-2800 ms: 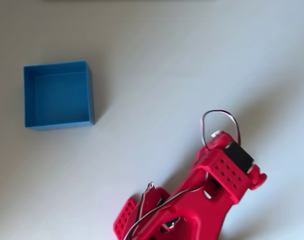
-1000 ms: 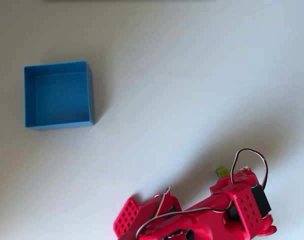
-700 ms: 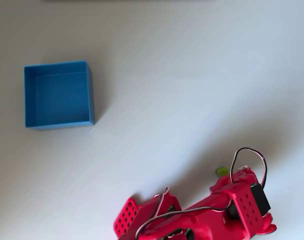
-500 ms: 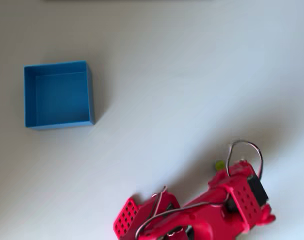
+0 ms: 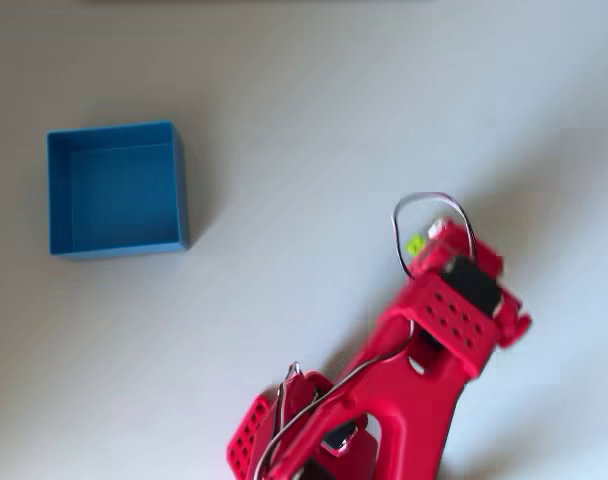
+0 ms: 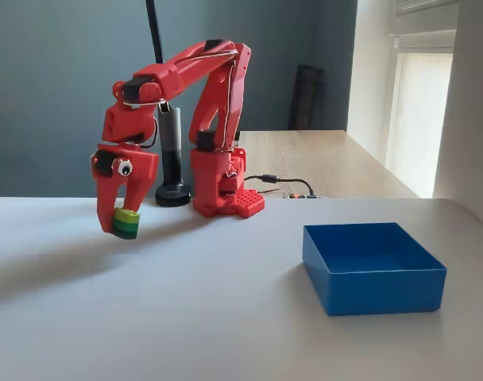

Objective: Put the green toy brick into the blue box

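Green toy brick [image 6: 127,223], a small lime-topped plastic block with darker green sides, sits clamped between the fingertips of the red two-finger gripper [image 6: 124,220], lifted clear of the pale table [image 6: 226,317] in the fixed view. From overhead only a small lime patch of it [image 5: 415,244] peeks out beside the gripper [image 5: 424,250], probably its studded top, though blur makes that uncertain. The square bright-blue plastic box [image 6: 373,267] with low thin walls stands well apart from the brick and holds nothing; overhead its flat bottom [image 5: 118,190] is bare. The fixed view alone shows the brick's height above the table and the arm's red base [image 6: 224,189]. Half a second ago the gripper was lower in the overhead picture; it has since swung upward there, while the box has stayed put.
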